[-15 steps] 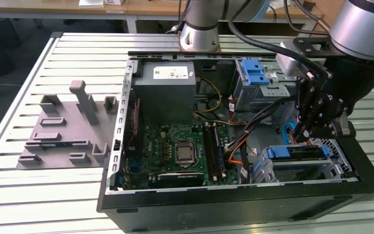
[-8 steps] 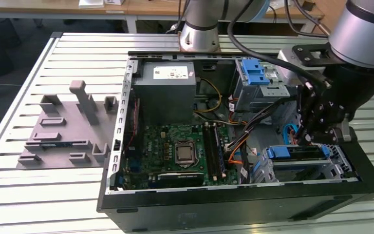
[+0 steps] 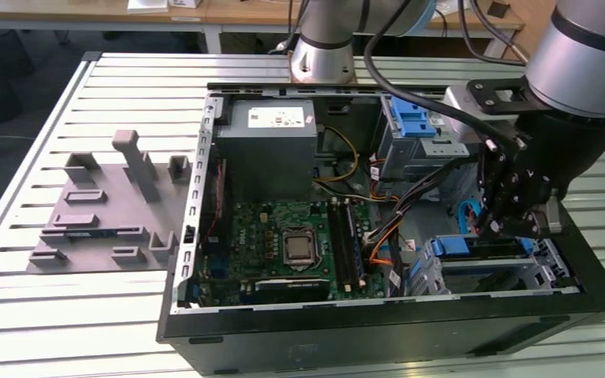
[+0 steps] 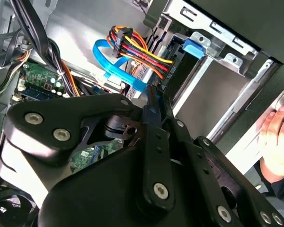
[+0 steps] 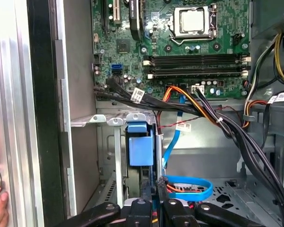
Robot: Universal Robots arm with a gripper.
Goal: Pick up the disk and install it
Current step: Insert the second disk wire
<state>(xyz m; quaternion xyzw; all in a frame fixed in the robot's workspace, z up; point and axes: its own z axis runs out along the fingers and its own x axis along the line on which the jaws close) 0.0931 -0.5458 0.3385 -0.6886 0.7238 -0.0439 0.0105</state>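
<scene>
The disk [image 3: 481, 250] stands on edge in the drive cage [image 3: 557, 272] at the near corner of the open computer case, on the exterior view's right. Its blue plastic frame shows at both ends. In the first wrist view its blue tab [image 5: 140, 144] sits between the cage walls, and it also shows in the second wrist view [image 4: 194, 47]. My gripper [image 3: 515, 230] hangs straight over the disk, reaching down into the case. The fingers [image 5: 147, 201] are drawn close together, tips at the disk's upper edge [image 4: 155, 97]. Only a thin blue sliver shows between them.
A blue data cable [image 5: 191, 190] and a bundle of red, orange and black wires [image 4: 142, 52] run beside the fingers. The motherboard [image 3: 281, 244], grey power supply [image 3: 271, 134] and an upper cage with a blue latch [image 3: 413, 122] fill the case. A grey fixture [image 3: 103, 213] lies outside it. A person's hand [image 4: 277, 142] rests by the case.
</scene>
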